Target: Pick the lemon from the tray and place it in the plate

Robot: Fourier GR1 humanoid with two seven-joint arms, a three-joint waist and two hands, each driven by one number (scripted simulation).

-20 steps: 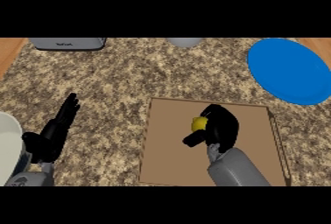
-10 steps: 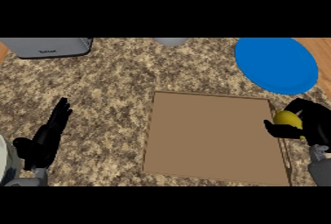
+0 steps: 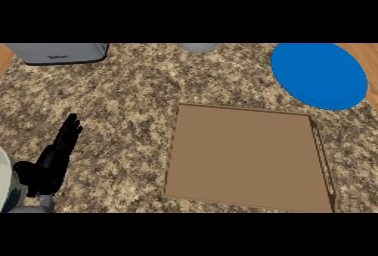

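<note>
The brown tray (image 3: 244,160) lies on the speckled counter right of centre, with nothing on it. A blue plate (image 3: 319,75) sits at the back right, its surface bare. No lemon shows anywhere in the head view. My left hand (image 3: 52,160) rests open at the lower left, fingers pointing up and away. My right hand and its forearm are out of the view.
A grey appliance (image 3: 57,52) stands at the back left corner. A grey round object (image 3: 198,47) peeks in at the back centre. A white rim (image 3: 4,180) shows at the far left edge. Wood (image 3: 365,50) borders the counter at the right.
My right hand, shut on the lemon, moved right off the tray and has now left the view with it. The view shifted slightly; my left hand stayed resting.
</note>
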